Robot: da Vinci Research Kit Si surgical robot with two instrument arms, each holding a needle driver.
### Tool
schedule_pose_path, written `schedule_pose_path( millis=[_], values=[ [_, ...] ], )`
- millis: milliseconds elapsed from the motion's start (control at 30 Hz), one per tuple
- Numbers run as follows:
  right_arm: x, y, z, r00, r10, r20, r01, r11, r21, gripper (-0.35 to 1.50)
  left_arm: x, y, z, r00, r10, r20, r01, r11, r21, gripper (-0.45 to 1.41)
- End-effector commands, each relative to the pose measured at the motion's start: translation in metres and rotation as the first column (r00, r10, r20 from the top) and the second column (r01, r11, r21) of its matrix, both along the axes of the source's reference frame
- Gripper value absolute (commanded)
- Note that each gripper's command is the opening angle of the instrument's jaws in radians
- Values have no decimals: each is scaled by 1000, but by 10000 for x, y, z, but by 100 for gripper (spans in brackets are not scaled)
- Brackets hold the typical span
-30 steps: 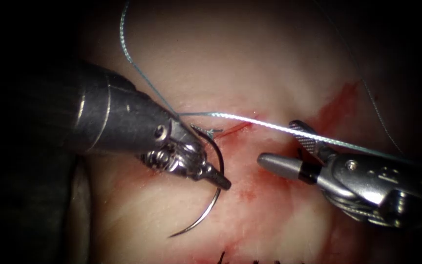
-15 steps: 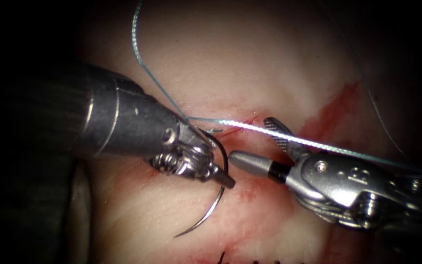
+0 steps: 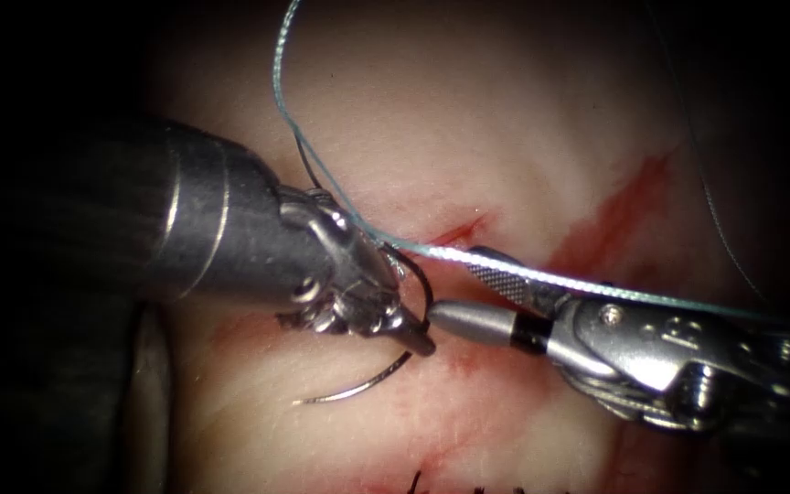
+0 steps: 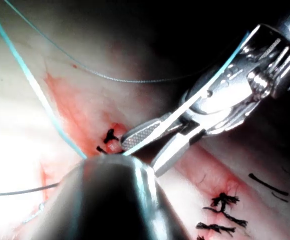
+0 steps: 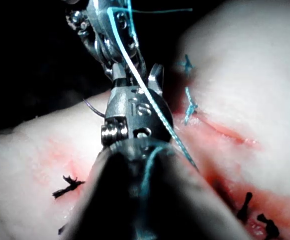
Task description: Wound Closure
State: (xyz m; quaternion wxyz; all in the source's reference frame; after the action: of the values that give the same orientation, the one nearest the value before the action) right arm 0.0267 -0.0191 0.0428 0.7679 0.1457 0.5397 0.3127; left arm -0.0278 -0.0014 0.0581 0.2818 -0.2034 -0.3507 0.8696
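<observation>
your left tool [image 3: 411, 337] clamped mid-curve on the needle [image 3: 386, 373] above the tissue [image 3: 468, 119], your right tool [image 3: 454, 293] wide open, empty, under the thread [image 3: 541, 277]

The curved needle [image 3: 393, 320] sits clear of the tissue [image 3: 505, 119], gripped mid-curve; thread [image 3: 541, 274] crosses the cut [image 3: 464, 229].
</observation>
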Motion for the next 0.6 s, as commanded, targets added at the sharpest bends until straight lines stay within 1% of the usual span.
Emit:
schedule_pose_path(
  millis=[33,67,100,133,167,233,367,433,533,567,600],
  values=[
    [9,1,3,1000,-13,-10,13,1000,-6,61,-5,-1,5,1000,12,8,-12,1000,-10,-45],
    [9,1,3,1000,-15,-15,15,1000,-4,57,-5,-1,5,1000,13,16,-13,1000,-11,-45],
    [9,1,3,1000,-11,-18,11,1000,3,54,-5,-1,4,999,35,36,-34,999,-29,-45],
    [9,1,4,1000,-12,-28,12,1000,11,46,-5,-1,3,995,79,66,-75,996,-55,-45],
    [8,2,5,999,-13,-32,13,1000,9,46,-6,-1,2,990,104,93,-97,992,-74,-45],
    [8,3,7,999,-13,-32,13,1000,9,46,-8,-1,1,988,119,102,-110,990,-87,-45],
    [8,3,8,999,-14,-32,14,1000,8,46,-13,-3,-3,975,177,134,-159,978,-137,-45],
    [7,3,9,999,-14,-32,14,1000,7,46,-15,-4,-6,962,224,158,-197,965,-172,-45],
    [7,2,11,999,-15,-32,15,1000,6,46,-17,-4,-8,957,240,166,-209,960,-184,-45],
    [7,2,13,999,-15,-33,15,1000,10,42,-18,-3,-10,951,257,173,-222,955,-198,-45],
    [6,1,14,999,-12,-35,13,1000,20,17,-18,-3,-11,951,256,174,-221,955,-197,-45]
  ],
)
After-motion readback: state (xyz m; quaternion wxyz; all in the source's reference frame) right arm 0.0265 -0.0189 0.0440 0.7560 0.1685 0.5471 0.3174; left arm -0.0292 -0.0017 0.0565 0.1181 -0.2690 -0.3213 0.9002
